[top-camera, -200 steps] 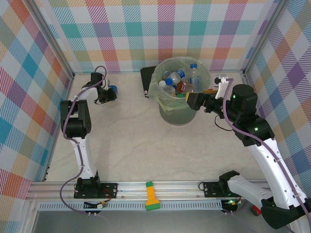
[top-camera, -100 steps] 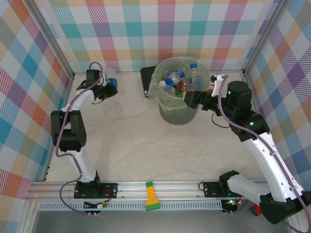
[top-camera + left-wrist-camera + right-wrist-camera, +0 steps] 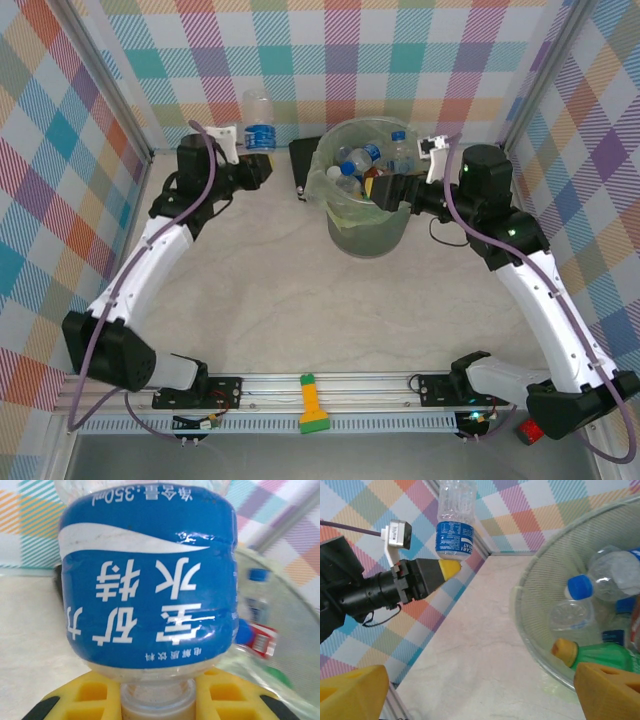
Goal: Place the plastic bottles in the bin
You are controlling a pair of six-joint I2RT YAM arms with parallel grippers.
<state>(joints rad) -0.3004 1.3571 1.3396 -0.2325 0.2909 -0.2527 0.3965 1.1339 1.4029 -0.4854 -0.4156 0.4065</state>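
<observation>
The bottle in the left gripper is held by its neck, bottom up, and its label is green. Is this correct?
Not quite: the label is blue with white writing, not green. The rest stands: the bottle is held by its neck in the left gripper, bottom up. The left wrist view shows this plainly.

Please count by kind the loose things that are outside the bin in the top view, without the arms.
Clear plastic bottle with blue label, held by its neck in the left gripper: 1
Flat black rectangular object behind the round translucent grey-green bin: 1
Yellow and green tool on the near rail: 1
Small red object at the near right corner: 1
Total: 4
</observation>
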